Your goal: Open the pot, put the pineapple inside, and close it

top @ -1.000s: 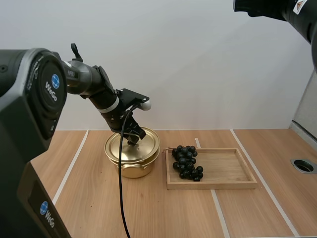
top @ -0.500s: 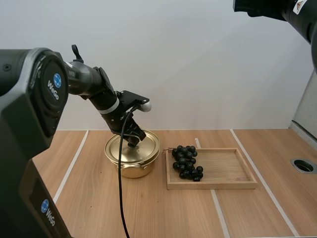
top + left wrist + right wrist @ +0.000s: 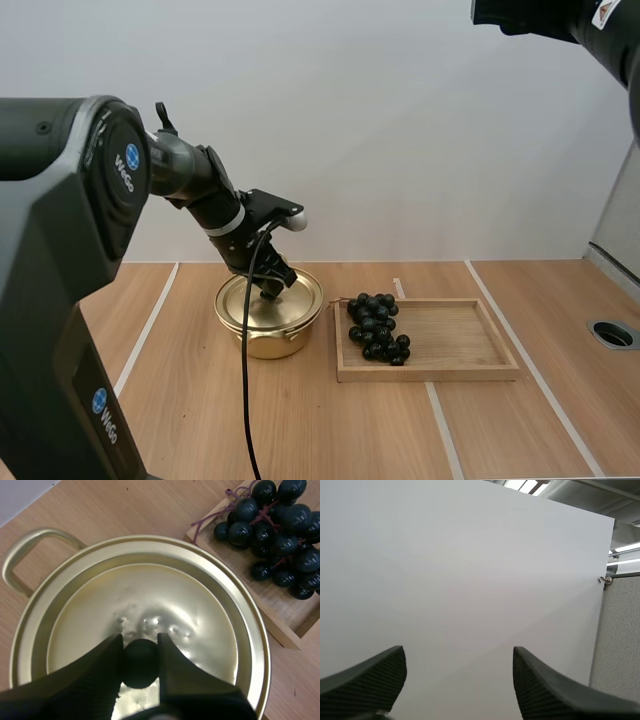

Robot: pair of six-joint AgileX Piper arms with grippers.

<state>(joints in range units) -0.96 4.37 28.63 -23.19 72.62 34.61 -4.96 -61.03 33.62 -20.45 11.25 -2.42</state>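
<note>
While left pincer (image 3: 140,641) grips lid knob (image 3: 141,664), grapes (image 3: 376,328) in tray (image 3: 460,342); right pincer (image 3: 459,656) released.

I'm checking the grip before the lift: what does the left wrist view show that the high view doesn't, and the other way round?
From the left wrist view: the left gripper with its tips pinching the black knob between them, and a looped side handle past the rim. From the high view: the pot standing on the table, and the whole wooden tray beside it. In both: the gold lid on the pot, and the grapes at the tray's end nearest the pot.
</note>
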